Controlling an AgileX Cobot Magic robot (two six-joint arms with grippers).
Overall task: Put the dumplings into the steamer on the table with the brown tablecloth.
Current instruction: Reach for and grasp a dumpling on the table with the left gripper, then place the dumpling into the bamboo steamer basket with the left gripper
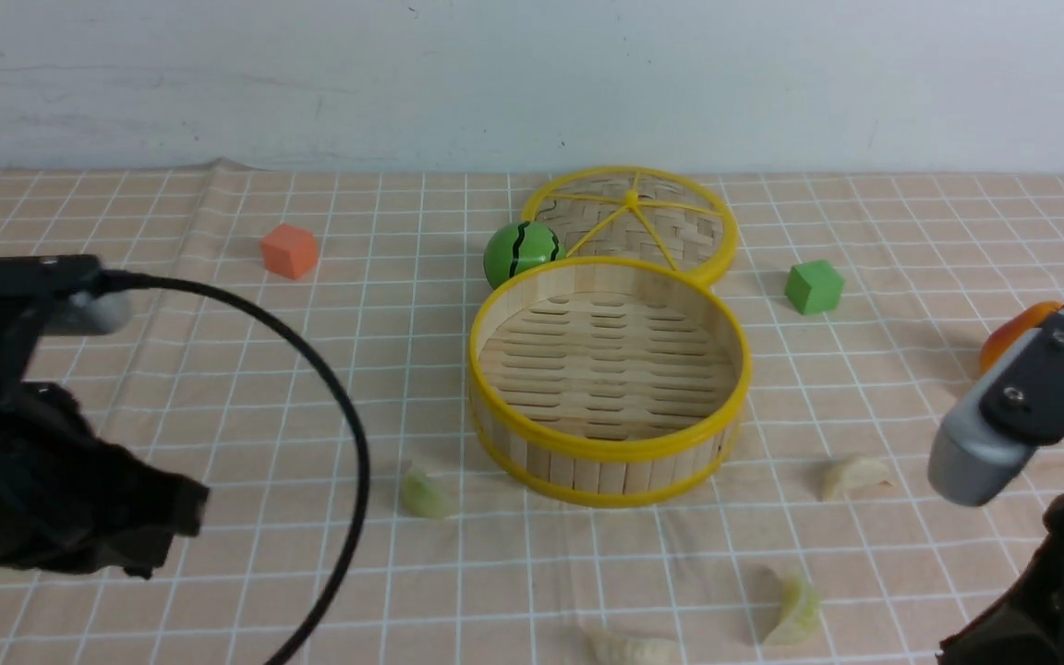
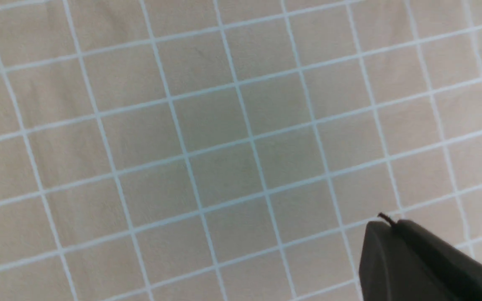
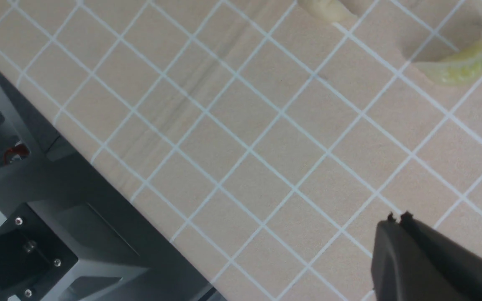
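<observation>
In the front view, the steamer (image 1: 606, 454) stands at the middle of the tablecloth (image 1: 218, 388), with a woven lid (image 1: 634, 222) behind it, touching its far rim, and a striped green ball (image 1: 521, 253) beside both. All four dumplings lie on the cloth outside the steamer: the left dumpling (image 1: 426, 494) near its front-left wall, the right dumpling (image 1: 853, 477) off its front right, the greenish dumpling (image 1: 795, 611) nearer the camera, and the nearest dumpling (image 1: 629, 646) cut by the lower edge. An orange cube (image 1: 290, 250) sits far left and a green cube (image 1: 814, 286) to the right. In the left wrist view, the left gripper (image 2: 385, 222) hangs above bare grid cloth, its jaws pressed together, holding nothing. In the right wrist view, the right gripper (image 3: 396, 219) also has its jaws pressed together and empty; a curved dumpling (image 3: 462, 62) and a cropped dumpling (image 3: 326, 8) lie well apart from it.
</observation>
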